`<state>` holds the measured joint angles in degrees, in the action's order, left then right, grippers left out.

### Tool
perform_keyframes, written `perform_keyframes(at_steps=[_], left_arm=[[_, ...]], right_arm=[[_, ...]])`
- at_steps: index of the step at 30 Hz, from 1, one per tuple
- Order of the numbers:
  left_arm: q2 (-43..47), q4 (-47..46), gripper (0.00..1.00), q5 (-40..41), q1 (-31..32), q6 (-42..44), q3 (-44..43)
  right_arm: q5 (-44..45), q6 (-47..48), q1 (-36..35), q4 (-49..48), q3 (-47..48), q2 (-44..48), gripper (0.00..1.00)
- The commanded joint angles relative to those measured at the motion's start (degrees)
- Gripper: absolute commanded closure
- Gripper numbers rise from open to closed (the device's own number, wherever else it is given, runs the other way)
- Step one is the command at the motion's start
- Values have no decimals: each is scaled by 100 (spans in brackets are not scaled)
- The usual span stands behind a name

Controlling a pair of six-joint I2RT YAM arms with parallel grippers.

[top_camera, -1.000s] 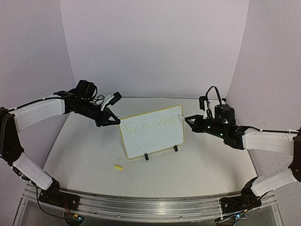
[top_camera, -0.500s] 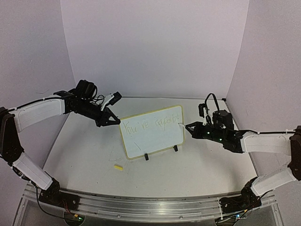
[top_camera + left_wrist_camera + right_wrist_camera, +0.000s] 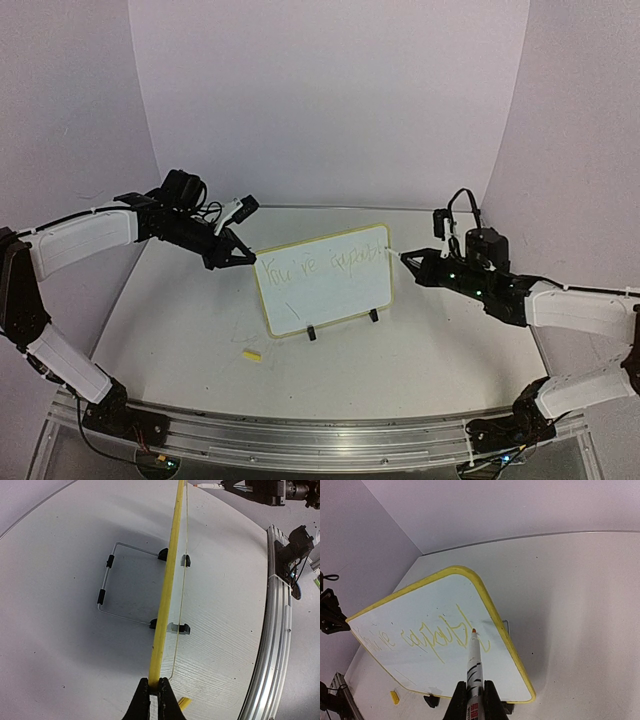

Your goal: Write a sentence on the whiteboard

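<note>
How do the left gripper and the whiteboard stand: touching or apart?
Touching. The left wrist view shows the left gripper clamped on the yellow rim of the whiteboard, jaws pressed against both faces.

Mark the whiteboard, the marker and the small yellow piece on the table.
whiteboard (image 3: pixel 340 297): top external view, bare white face, lower right.
marker (image 3: pixel 474 661): right wrist view, white barrel behind the tip.
small yellow piece (image 3: pixel 252 354): top external view, its middle.
</note>
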<state>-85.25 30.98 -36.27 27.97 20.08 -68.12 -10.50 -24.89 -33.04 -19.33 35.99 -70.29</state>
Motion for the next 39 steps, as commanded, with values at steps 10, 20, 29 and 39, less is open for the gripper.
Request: perform_keyframes(at_steps=[10,20,29,39], left_arm=[[-72,80,100,180,22,262,-53],[-70,76,100,170,19,260,-60],[-70,81,100,173,20,260,-61],[-88,79,100,173,17,266,-62]], right_arm=[[195,103,17,-91,306,-385,100],[590,106,18,-88,302,-231,100],[461,247,22,-131,546,-319,100],[101,189,16,-141,497,-658,100]])
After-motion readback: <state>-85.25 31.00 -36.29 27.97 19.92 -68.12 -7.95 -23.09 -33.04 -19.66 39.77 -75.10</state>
